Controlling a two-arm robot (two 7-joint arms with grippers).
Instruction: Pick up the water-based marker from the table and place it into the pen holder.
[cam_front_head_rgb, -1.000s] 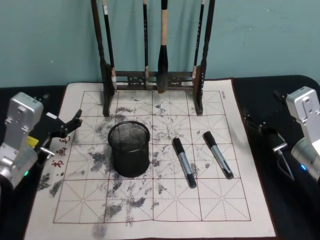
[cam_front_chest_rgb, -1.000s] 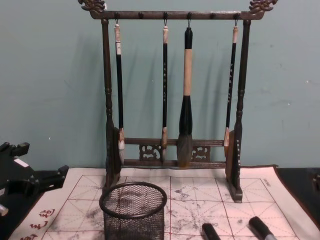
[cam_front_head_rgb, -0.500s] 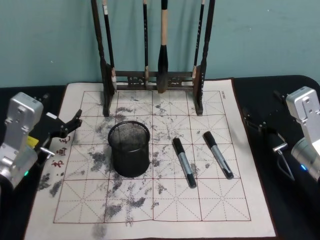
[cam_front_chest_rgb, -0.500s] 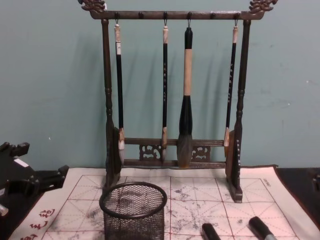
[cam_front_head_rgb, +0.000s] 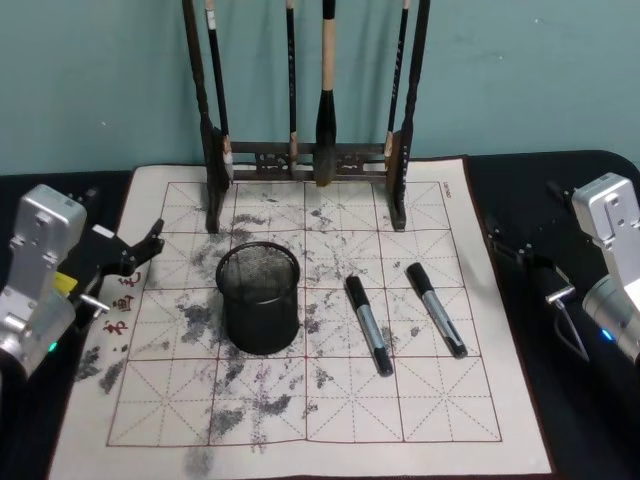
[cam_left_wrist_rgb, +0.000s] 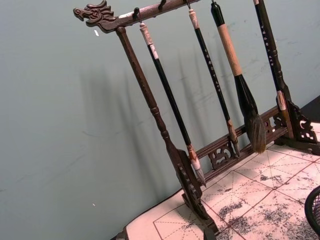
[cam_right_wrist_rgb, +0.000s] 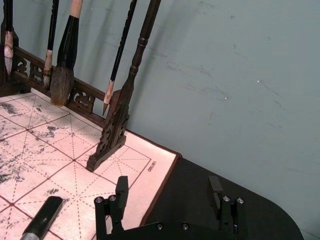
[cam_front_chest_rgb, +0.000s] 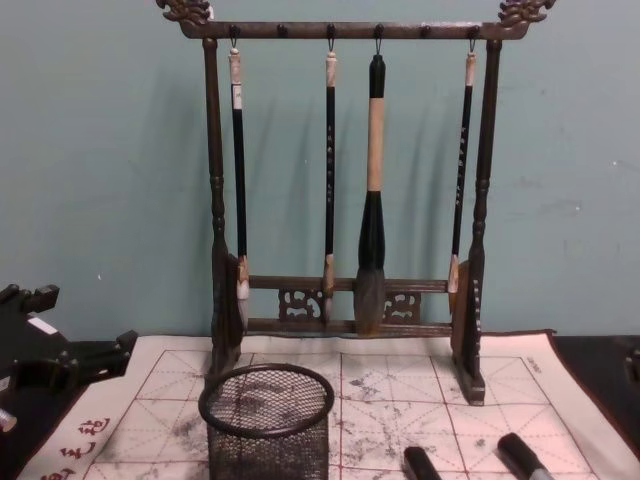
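Just right of the pen holder, two look-alike black and grey markers lie flat on the ink-stained practice mat. The inner marker is a short way from the holder's wall and the outer marker lies beyond it; they run roughly parallel, and neither touches the other or the holder. I cannot tell from the barrels which one is the water-based one, so I would treat either as fair game. The left gripper hangs off to the left of the pen holder, over the mat's edge, with its fingers spread. The right gripper sits well to the right of the pen holder, past both markers, with its jaws wide apart and nothing between them. The brush rack stands behind the pen holder, clear of any path I would fly. As for handling, I judge a marker like this to be light, stiff and smooth, so it is likely to roll or skid if nudged from one side. I would come straight down and pinch across the middle of the barrel. The mesh holder looks light too, so the drop should go cleanly through its open mouth without knocking the rim.
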